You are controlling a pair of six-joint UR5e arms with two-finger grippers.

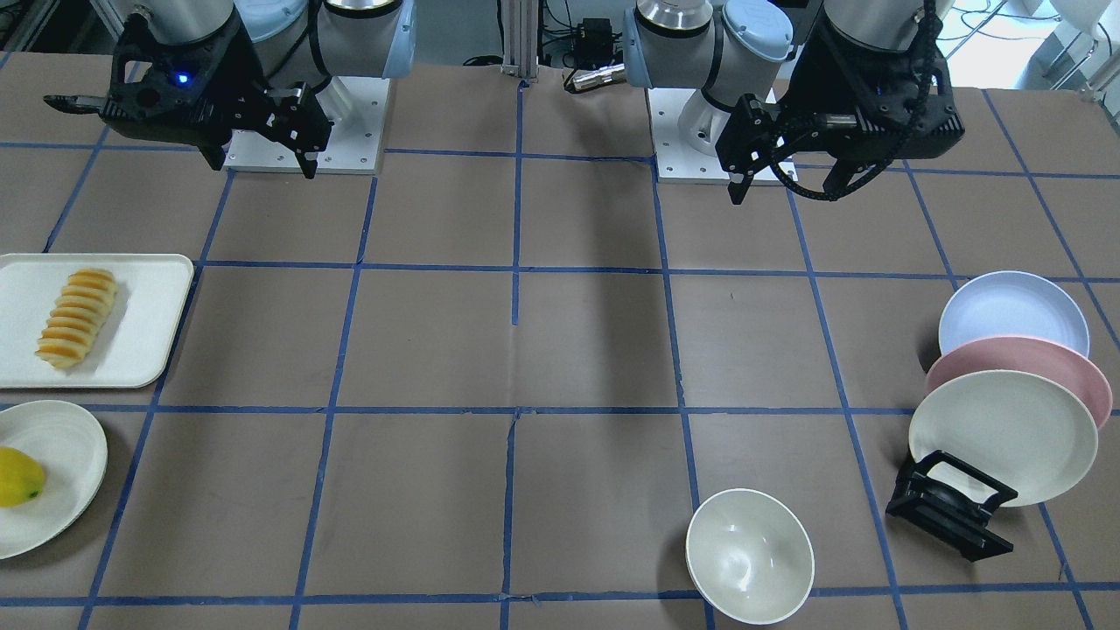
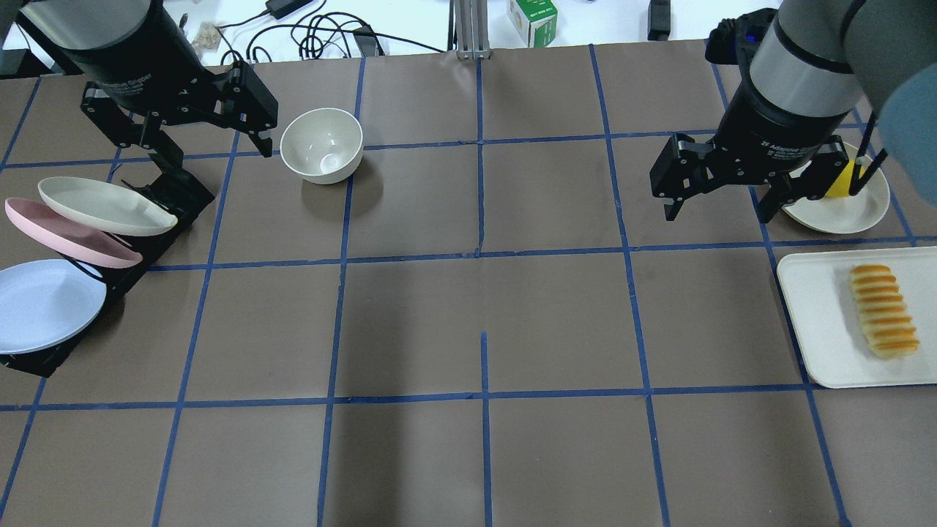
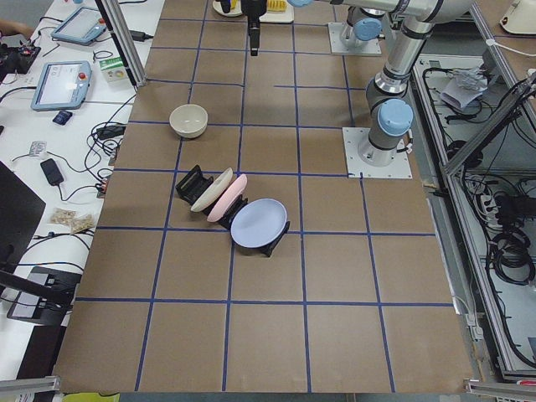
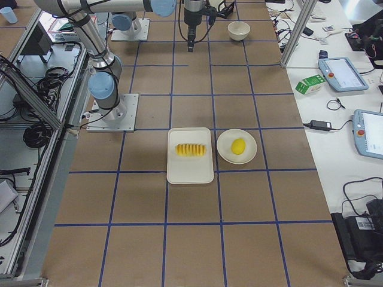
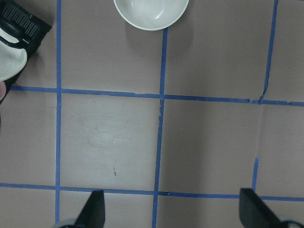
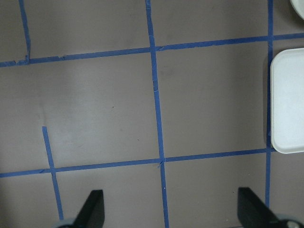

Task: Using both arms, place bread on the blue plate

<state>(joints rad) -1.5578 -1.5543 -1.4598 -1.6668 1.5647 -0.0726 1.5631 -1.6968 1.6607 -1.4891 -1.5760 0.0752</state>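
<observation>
The bread [image 1: 77, 317] lies on a white tray [image 1: 149, 297] at the table's end on my right side; it also shows in the overhead view [image 2: 883, 310] and the exterior right view [image 4: 190, 149]. The blue plate [image 1: 1013, 311] leans in a black rack [image 1: 949, 507] on my left side, in front of a pink and a cream plate, and shows overhead [image 2: 44, 304]. My left gripper [image 2: 208, 146] hangs open and empty right of the rack. My right gripper [image 2: 719, 211] hangs open and empty, left of the tray. Both wrist views show spread fingertips over bare table.
A cream bowl [image 2: 322, 145] stands just right of the left gripper. A yellow lemon-like fruit [image 2: 842, 179] lies on a cream plate [image 2: 842, 212] beyond the tray [image 2: 812, 307]. Blue tape lines grid the brown table.
</observation>
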